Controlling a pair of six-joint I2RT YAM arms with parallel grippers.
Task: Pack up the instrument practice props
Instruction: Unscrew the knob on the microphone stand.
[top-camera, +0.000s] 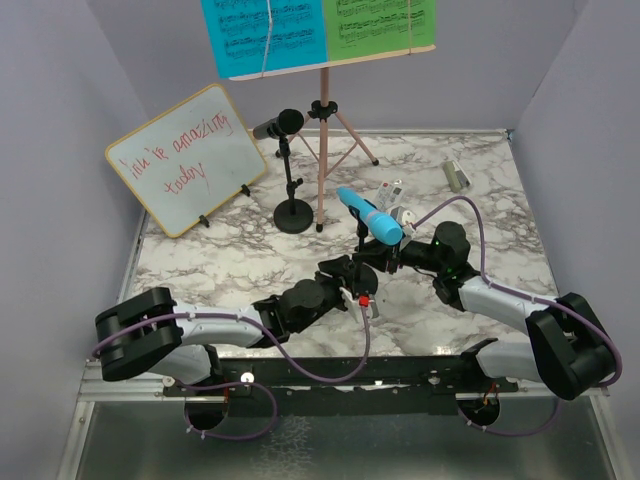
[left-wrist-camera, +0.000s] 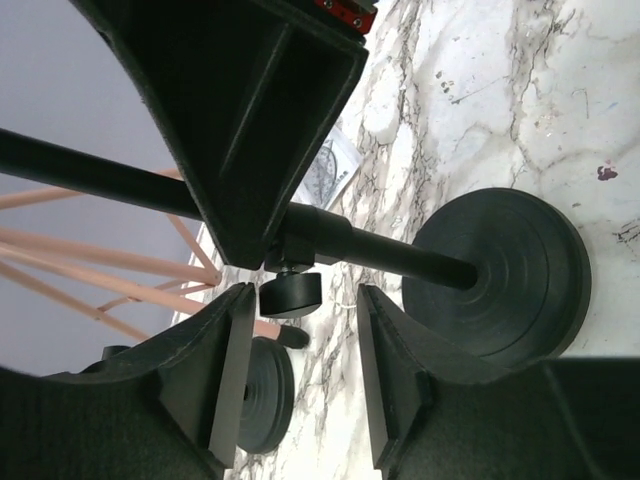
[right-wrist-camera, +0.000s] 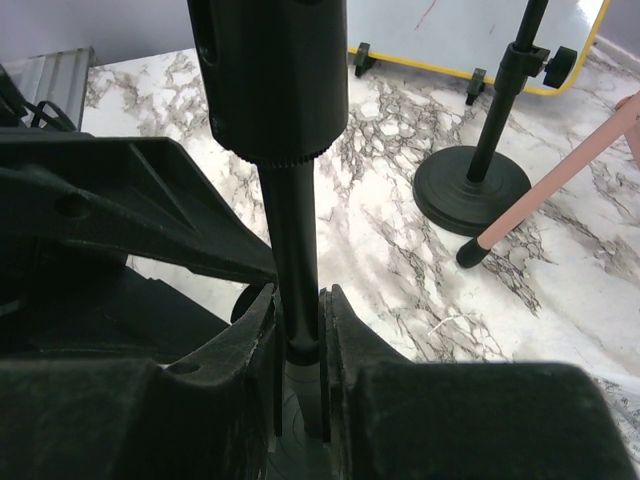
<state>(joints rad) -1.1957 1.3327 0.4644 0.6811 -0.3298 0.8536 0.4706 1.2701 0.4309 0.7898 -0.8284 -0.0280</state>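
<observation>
Props spread from the far edge to the middle of the tabletop.

The music holder stands at the middle of the far edge, its tray carrying the left music sheet and the right music sheet side by side. Just left of its nearest foot stands the far mic holder, with the far microphone on top. The whiteboard leans at the far-left corner. The small block lies near the far-right corner. The near mic holder stands mid-tabletop and carries the near microphone. The right fingers press its pole from both sides, and the left fingers sit apart on either side of its knob.
</observation>
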